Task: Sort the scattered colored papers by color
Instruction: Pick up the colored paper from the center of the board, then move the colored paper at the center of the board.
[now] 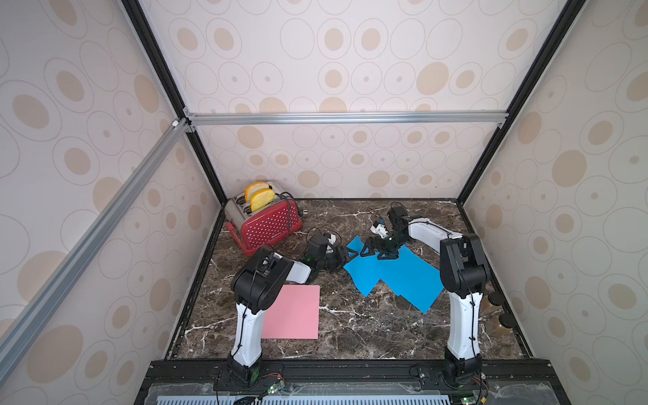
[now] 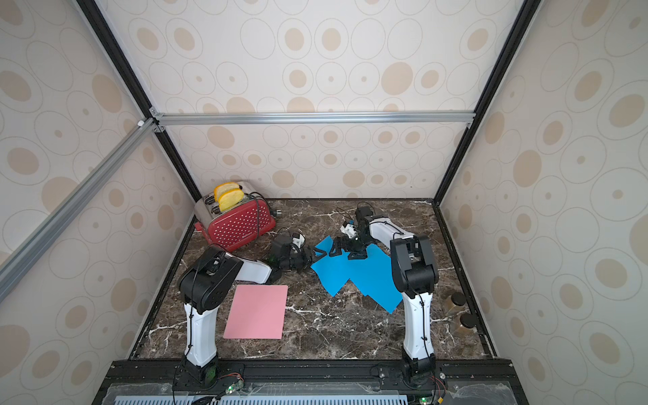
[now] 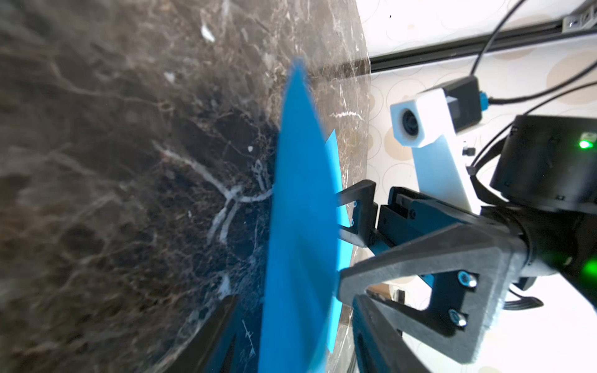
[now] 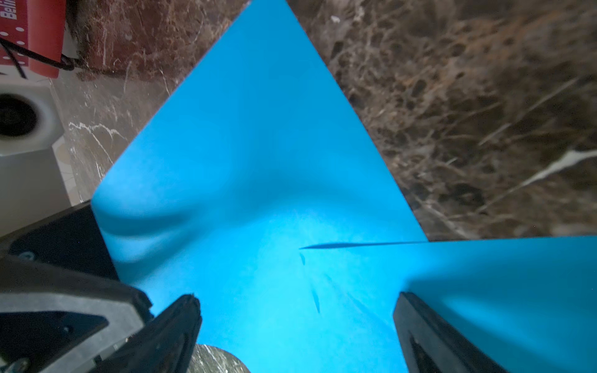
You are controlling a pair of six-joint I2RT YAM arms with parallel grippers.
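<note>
Overlapping sky-blue colored papers (image 1: 392, 280) (image 2: 354, 277) lie right of centre on the table. A pink paper (image 1: 292, 312) (image 2: 257, 312) lies flat at the front left, beside the left arm's base. My left gripper (image 1: 347, 258) (image 2: 314, 257) is at the blue stack's left edge. In the left wrist view a raised blue edge (image 3: 300, 226) stands between its parted jaws (image 3: 294, 310) with a gap on each side. My right gripper (image 1: 378, 253) (image 2: 346, 253) is spread wide open over the blue sheet (image 4: 258, 161), fingertips (image 4: 184, 316) down on it; the sheet buckles near the left gripper.
A red toaster (image 1: 268, 224) holding two yellow toast slices stands at the back left, its cord trailing toward the left arm. Two dark-lidded jars (image 1: 496, 299) sit at the right edge. The dark marble table (image 1: 350, 333) is walled on three sides.
</note>
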